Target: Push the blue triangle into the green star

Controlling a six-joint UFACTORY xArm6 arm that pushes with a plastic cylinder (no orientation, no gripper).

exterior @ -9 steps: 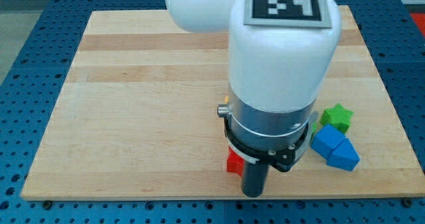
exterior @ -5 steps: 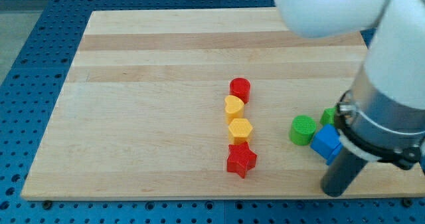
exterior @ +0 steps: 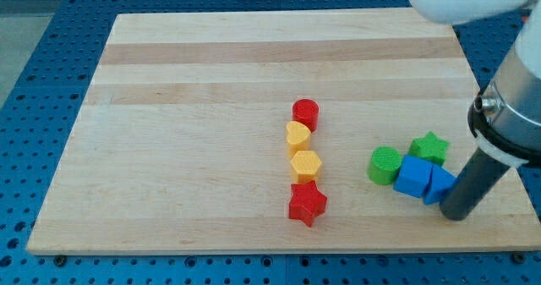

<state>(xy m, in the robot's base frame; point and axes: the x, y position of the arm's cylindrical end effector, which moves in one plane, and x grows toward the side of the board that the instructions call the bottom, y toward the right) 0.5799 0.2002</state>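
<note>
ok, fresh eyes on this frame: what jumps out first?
The big white arm at the view's right, its dark rod ending in my tip beside the blue triangle block. That sits clustered with a blue cube, green star and green cylinder. Mid-board, red and yellow blocks form a column.

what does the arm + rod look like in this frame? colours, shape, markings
The arm has glossy white rounded housing over a grey metallic cylindrical section with a black ring. It ends in a straight dark rod. My tip is plain and blunt. No cables or markings show.
</note>
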